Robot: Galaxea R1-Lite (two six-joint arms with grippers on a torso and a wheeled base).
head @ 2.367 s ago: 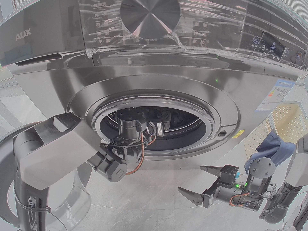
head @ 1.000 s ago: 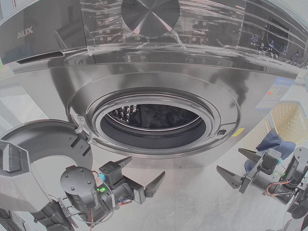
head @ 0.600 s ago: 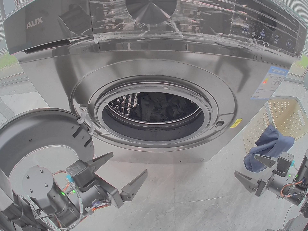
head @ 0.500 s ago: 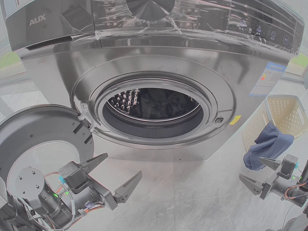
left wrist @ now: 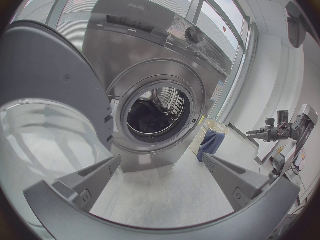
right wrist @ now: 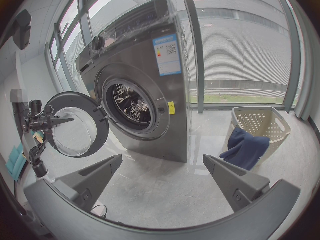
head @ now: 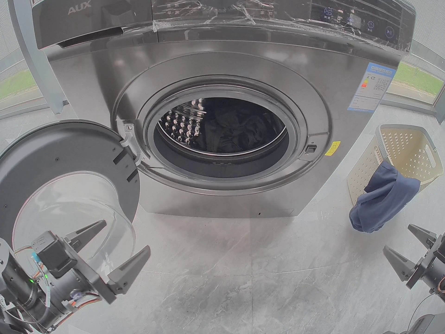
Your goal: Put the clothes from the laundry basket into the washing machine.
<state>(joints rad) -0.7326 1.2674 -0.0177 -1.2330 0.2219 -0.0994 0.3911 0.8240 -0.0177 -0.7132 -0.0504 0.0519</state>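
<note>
Steel-grey washing machine [head: 222, 56] fills the upper centre, door [head: 60, 154] swung open at left, dark clothes [head: 232, 126] in its drum [head: 181, 126]; at right a beige laundry basket [head: 410, 149] has a navy garment [head: 382, 200] draped over its rim; left gripper [head: 126, 235] lower left and right gripper [head: 397, 238] lower right show empty, wide-spread jaws.

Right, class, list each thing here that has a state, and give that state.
washing machine door: swung open.
drum: holds dark clothes.
laundry basket: upright, blue garment draped over its rim.
left pincer: open, empty.
right pincer: open, empty.
</note>
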